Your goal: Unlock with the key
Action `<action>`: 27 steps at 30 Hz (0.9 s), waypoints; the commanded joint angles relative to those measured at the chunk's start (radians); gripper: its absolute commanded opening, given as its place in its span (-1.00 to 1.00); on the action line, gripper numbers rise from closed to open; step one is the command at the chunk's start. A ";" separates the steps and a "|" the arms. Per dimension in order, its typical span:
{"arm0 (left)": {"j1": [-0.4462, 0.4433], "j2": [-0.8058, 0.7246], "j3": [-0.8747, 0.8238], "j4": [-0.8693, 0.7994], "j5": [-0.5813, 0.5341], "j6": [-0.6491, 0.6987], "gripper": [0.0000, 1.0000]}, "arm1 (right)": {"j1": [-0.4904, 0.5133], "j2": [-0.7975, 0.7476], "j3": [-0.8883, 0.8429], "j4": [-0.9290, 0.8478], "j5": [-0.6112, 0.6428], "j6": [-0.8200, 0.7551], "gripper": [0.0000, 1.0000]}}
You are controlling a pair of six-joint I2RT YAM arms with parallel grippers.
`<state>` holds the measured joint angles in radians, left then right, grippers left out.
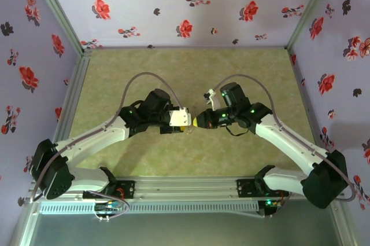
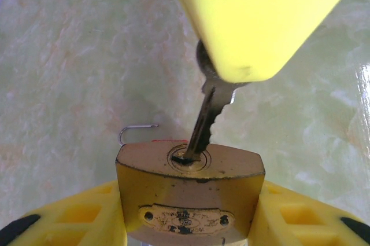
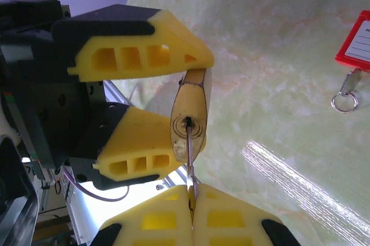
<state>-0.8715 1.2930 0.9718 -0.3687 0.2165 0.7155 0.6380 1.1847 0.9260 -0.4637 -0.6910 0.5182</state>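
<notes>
Left fingers (image 2: 87,214) were clamped on the padlock (image 2: 191,197), one on each side of the brass body. The keyhole face was turned toward my right arm. Right fingers (image 3: 162,223) were pressed together on the key (image 2: 203,121), gripping its bow. The blade tip sat in the keyhole, slightly tilted, with most of the blade outside. In the top view both sets of fingers met nose to nose over the middle of the counter (image 1: 173,72). I couldn't tell whether the shackle was open. A red tag (image 3: 359,37) with a ring (image 3: 344,102) lay flat on the counter, well apart from the padlock.
</notes>
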 commanded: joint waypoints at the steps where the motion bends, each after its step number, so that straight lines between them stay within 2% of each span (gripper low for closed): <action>1: -0.014 0.004 0.050 0.020 0.016 0.024 -0.72 | 0.008 0.022 0.034 -0.011 0.021 -0.043 -1.00; 11: -0.039 0.022 0.070 0.000 0.017 0.049 -0.74 | 0.011 0.051 0.038 0.000 -0.019 -0.055 -1.00; 16: -0.061 0.051 0.112 -0.041 0.016 0.067 -0.81 | 0.025 0.058 0.048 -0.032 -0.025 -0.098 -1.00; 22: -0.064 0.079 0.189 -0.117 0.086 0.066 -0.93 | 0.035 0.072 0.060 -0.083 -0.008 -0.185 -1.00; 24: -0.070 0.094 0.217 -0.139 0.087 0.058 -0.95 | 0.035 0.090 0.070 -0.091 0.001 -0.186 -1.00; 27: -0.073 0.094 0.221 -0.085 0.086 0.004 -0.96 | 0.043 0.112 0.064 -0.041 -0.019 -0.145 -1.00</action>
<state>-0.9127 1.3960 1.1160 -0.5858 0.1936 0.7567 0.6556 1.2598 0.9756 -0.5541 -0.6994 0.3813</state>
